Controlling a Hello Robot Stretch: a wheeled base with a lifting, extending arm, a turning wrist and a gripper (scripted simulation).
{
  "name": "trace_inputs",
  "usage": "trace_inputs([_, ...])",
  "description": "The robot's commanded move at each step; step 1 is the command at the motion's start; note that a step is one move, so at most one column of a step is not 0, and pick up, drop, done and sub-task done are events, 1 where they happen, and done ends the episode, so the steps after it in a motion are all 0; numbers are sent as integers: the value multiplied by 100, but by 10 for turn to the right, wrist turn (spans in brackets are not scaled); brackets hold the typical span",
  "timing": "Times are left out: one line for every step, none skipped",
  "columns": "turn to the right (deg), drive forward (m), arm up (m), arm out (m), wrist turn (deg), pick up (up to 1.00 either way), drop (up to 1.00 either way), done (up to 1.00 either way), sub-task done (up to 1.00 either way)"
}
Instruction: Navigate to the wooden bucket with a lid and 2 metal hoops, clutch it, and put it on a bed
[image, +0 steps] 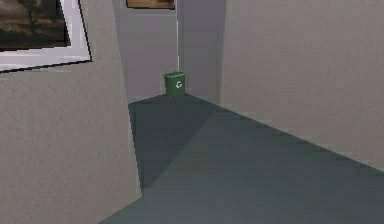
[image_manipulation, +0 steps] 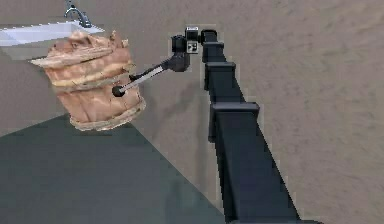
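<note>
Forward view: a narrow passage runs ahead between plain grey walls (image: 300, 60) over a dark grey-green floor (image: 230, 170). At its far end a small green bin (image: 175, 83) with a white mark on its front stands on the floor against the back wall. A thin pale line rises straight up the wall above it. On the forward view's left, a framed picture (image: 35, 30) with a pale frame hangs on the near wall. The lower edge of a second picture (image: 150, 4) shows at the top, above the passage.

Arm side view: the dark square arm (image_manipulation: 240, 130) rises from the bottom edge toward the top. From its far end one thin finger slants down to the left. The wooden bucket (image_manipulation: 90, 70), pale tan and ringed by lighter hoops, hangs tilted at the tips of the jaws. It is clear of the dark floor (image_manipulation: 90, 185), with the beige wall (image_manipulation: 320, 80) behind it, so the jaws hold it. They are closed on it. Just above the bucket, at the upper left, sits a pale flat slab (image_manipulation: 35, 35) with a small metal fitting (image_manipulation: 78, 15) on top.
</note>
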Motion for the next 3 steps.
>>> trace_inputs([0,0,0,0,-450,0,0,0,0])
trace_inputs([0,0,0,0,-90,0,0,0,0])
trace_inputs([0,0,0,-46,0,0,0,0,0])
